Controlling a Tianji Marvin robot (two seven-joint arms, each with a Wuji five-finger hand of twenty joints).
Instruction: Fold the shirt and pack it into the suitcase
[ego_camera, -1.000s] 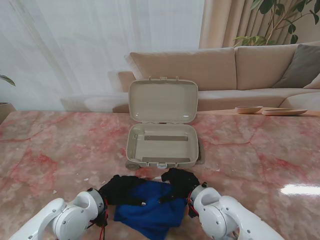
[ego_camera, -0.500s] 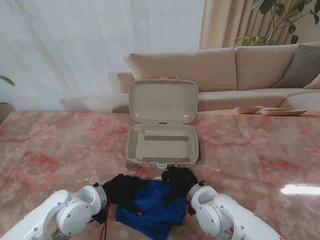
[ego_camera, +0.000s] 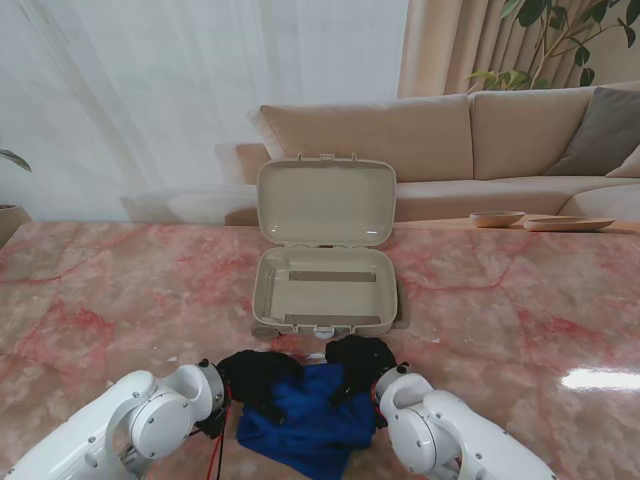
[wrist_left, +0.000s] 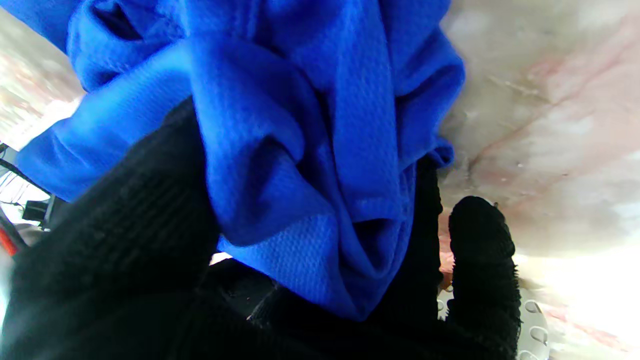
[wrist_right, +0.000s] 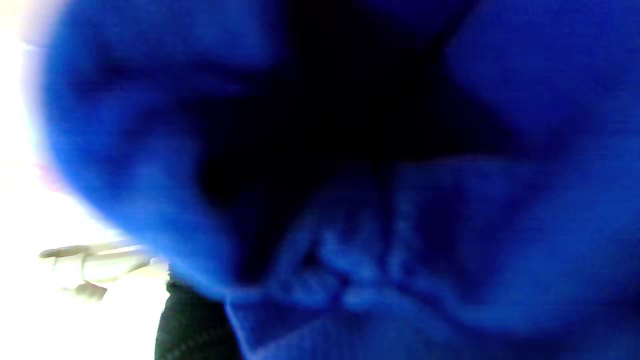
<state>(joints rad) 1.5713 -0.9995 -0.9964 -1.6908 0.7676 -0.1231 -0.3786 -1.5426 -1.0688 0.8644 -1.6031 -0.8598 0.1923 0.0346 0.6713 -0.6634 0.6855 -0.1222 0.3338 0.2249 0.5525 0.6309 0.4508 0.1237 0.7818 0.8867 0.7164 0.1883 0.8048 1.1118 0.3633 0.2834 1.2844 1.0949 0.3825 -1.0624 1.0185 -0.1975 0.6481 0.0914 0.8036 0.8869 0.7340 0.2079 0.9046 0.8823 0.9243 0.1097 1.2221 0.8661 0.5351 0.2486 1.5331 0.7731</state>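
A blue shirt (ego_camera: 308, 418) lies bunched on the marble table close to me, between my two black-gloved hands. My left hand (ego_camera: 256, 376) grips the shirt's left edge; in the left wrist view the blue shirt (wrist_left: 300, 150) is pinched between thumb and fingers (wrist_left: 482, 250). My right hand (ego_camera: 361, 362) holds the shirt's right edge, and the right wrist view is filled by blurred blue shirt (wrist_right: 450, 200). The beige suitcase (ego_camera: 322, 290) lies open just beyond the hands, its lid (ego_camera: 326, 202) standing upright and its tray bare.
The pink marble table (ego_camera: 520, 300) stretches to both sides. Beyond its far edge stands a beige sofa (ego_camera: 450, 140). Two shallow wooden dishes (ego_camera: 497, 219) rest at the table's far right.
The left hand has drawn closer to the right hand, and the shirt has slid slightly to the right. The left arm has swung inward.
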